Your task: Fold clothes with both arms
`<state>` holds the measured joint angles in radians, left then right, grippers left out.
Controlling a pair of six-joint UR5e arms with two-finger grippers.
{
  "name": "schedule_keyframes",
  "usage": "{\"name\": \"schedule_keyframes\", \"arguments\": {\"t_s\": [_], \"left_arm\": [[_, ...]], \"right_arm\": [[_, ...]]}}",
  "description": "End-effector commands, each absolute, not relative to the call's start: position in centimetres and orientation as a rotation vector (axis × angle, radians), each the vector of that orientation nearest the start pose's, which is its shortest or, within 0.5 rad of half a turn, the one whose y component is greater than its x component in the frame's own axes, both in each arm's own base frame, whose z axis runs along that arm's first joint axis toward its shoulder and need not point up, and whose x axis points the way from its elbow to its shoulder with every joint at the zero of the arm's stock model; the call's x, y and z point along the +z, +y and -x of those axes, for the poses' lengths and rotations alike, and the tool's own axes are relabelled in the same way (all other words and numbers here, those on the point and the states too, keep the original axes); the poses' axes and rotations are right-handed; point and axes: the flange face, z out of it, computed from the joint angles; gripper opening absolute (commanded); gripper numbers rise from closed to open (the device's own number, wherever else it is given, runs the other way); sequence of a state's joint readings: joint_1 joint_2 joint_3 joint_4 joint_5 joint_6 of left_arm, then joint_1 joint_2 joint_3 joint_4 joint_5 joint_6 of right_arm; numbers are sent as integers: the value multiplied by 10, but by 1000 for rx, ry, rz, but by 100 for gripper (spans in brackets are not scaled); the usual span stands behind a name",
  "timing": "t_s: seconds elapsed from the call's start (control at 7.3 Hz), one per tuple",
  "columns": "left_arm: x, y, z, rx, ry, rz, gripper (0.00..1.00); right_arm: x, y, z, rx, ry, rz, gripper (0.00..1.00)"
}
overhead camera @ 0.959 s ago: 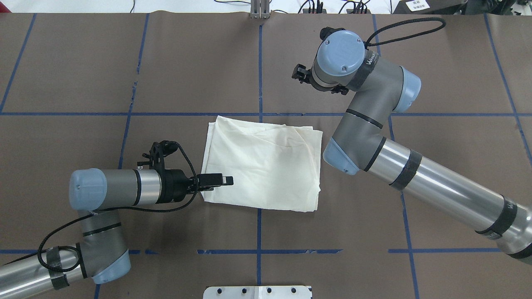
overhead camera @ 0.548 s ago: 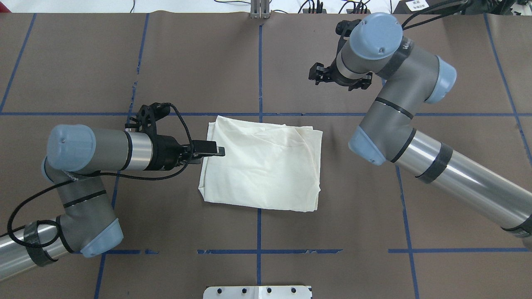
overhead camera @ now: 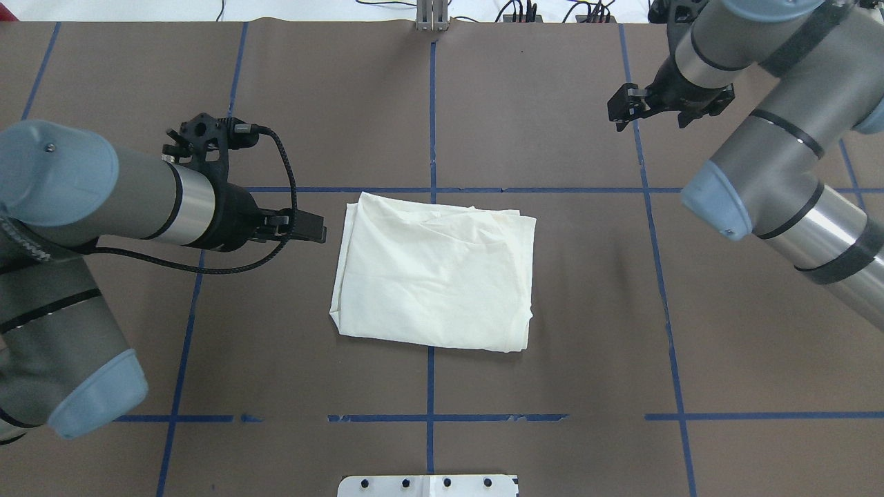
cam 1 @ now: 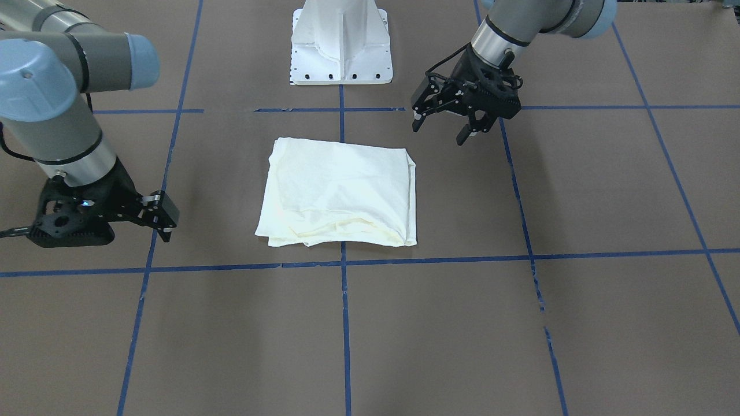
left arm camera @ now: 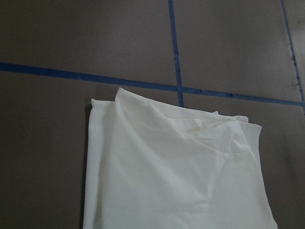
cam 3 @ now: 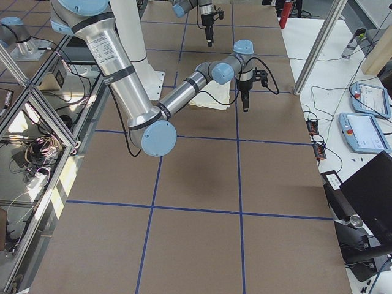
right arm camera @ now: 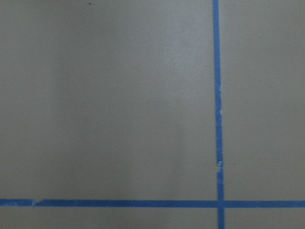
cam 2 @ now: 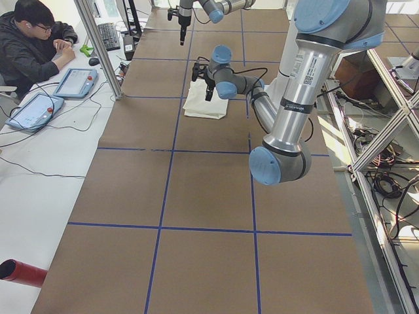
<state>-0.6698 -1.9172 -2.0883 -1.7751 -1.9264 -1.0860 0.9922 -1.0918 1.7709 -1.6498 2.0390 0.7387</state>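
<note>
The shirt [overhead camera: 435, 273] lies folded; left hand [cam 1: 439, 128] wide, right hand [cam 1: 166, 221] wide too; a low pass could drag its layers.

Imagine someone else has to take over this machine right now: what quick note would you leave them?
Left gripper: open and empty, hanging just off one side edge of the shirt, not touching it.
Right gripper: empty, well off to the other side over bare table; it is open.
The shirt lies mid-table, folded into a compact rectangle with the plain cream side up. Its layered edge farthest from the robot is slightly uneven.
Done: the folding looks finished; neither arm holds cloth.
Left: probably only parking the arms, and perhaps tidying that uneven edge.
</note>
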Motion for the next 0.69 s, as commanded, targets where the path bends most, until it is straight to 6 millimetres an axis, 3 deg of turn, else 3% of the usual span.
{"name": "schedule_keyframes", "arguments": {"t_s": [0.0,0.27,0.41,0.55], "left_arm": [[244,-423,-282,145,872,-391,100],[307,-444,-202,253,764,-421,100],[340,-453,-148,319,718,-437,100],[378,-464,-96,313,719,-406,100]], "right_arm": [[364,-575,177,-100,-727,-175,100],[444,-558,88,-162,-696,-163,100],[480,-543,49,-146,-697,-138,100],[517,-521,25,-95,-703,-86,100]]}}
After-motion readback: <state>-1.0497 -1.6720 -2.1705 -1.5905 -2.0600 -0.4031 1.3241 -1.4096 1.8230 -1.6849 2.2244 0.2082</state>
